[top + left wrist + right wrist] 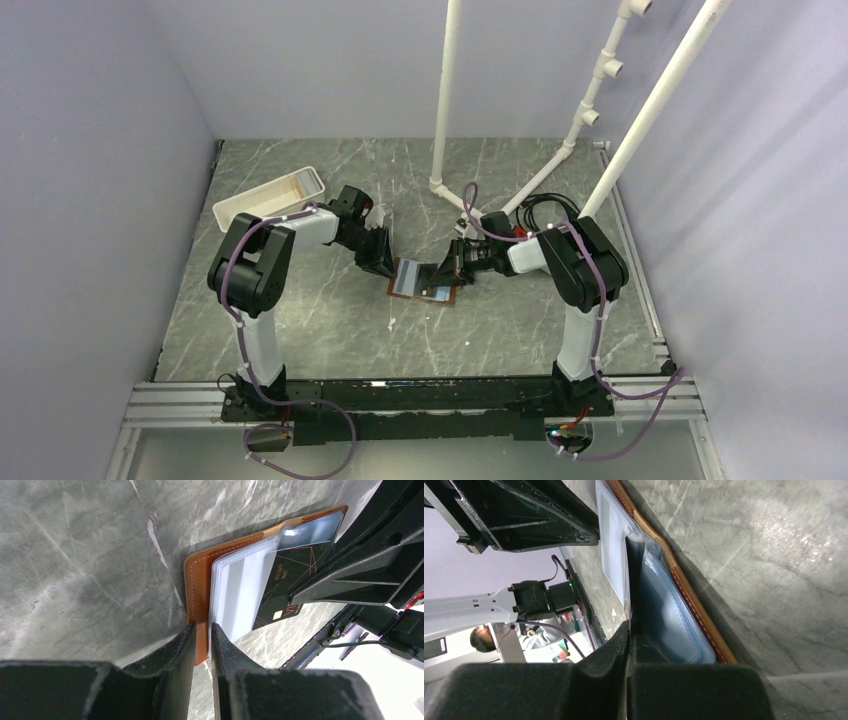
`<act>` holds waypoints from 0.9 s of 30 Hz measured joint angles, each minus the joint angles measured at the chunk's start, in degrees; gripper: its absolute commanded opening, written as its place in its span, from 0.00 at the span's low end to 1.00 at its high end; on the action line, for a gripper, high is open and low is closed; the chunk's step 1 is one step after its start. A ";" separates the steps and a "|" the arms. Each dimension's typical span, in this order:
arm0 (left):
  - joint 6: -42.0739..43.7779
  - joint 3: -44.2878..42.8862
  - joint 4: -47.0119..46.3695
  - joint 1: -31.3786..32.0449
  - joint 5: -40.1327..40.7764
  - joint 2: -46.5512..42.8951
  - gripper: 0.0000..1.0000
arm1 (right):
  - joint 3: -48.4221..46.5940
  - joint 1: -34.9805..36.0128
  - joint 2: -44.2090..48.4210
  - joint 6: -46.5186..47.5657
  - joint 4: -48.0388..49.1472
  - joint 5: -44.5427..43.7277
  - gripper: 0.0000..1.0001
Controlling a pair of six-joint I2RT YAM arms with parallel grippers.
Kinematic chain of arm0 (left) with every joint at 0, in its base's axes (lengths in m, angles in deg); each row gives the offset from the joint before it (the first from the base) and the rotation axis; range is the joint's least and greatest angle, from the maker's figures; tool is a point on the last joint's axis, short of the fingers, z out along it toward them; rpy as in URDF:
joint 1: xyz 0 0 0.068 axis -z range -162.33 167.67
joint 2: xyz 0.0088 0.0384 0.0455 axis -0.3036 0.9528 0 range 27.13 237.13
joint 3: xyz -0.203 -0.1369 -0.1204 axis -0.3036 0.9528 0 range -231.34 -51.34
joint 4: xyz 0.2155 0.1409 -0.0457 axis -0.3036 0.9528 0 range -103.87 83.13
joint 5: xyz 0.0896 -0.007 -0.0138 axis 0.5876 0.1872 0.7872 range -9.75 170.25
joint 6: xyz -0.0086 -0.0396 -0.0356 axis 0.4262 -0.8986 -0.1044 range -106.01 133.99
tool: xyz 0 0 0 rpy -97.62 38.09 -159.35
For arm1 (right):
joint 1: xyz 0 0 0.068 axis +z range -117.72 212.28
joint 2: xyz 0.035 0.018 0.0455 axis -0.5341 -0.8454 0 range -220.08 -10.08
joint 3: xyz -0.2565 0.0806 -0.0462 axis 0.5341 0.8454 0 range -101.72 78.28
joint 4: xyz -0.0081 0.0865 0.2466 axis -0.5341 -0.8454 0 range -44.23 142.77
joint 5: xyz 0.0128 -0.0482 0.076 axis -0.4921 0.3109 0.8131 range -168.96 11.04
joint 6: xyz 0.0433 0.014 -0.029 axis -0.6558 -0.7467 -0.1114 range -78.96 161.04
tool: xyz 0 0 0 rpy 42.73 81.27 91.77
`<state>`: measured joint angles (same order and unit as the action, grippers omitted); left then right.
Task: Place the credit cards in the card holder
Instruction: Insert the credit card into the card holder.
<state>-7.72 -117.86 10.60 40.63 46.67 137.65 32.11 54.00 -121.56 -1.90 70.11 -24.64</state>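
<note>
Centrally, the card holder [424, 279] lies open, well apart from the white tray [268, 199]; left gripper [202, 628] is closing on its leather edge, right gripper [628, 626] clamps a dark credit card [286, 574] partly inside its clear sleeve

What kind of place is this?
Probably a robotics lab test cell: plain walls enclose a marble-pattern table, white pipes stand behind, and two arms sit on a metal rail.

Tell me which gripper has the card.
The right gripper, shut on the black gold-lined card; the left gripper instead is closing on the brown edge of the card holder.
</note>
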 measured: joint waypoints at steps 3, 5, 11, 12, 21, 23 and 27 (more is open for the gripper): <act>0.00 0.07 -0.07 0.00 0.00 0.00 0.24 | 0.00 0.00 -0.33 -0.17 0.81 -0.07 0.00; -0.02 0.13 -0.15 0.00 -0.02 0.00 0.23 | 0.00 0.00 -0.42 -0.42 1.36 -0.13 0.00; -0.39 0.76 -1.29 0.00 -1.03 0.00 0.21 | 1.27 0.22 -0.63 -3.43 5.88 -1.70 0.00; -0.48 0.96 -1.62 0.04 -1.31 0.00 0.21 | 1.66 0.39 -0.63 -4.11 6.67 -1.99 0.04; -1.73 2.36 -4.04 0.35 -3.15 0.00 0.20 | 2.10 2.49 2.49 -3.89 4.42 -7.78 0.42; -1.70 2.38 -4.07 0.68 -3.17 0.00 0.20 | 0.83 2.89 4.55 -0.46 -0.87 -9.99 0.44; -1.70 2.38 -4.07 1.18 -3.17 0.00 0.20 | -1.64 3.15 6.97 5.22 -9.49 -13.86 0.49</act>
<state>-9.43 -115.48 6.53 41.81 43.50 137.65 30.47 57.14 -114.59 3.32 60.63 -38.49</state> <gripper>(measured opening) 0.200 0.451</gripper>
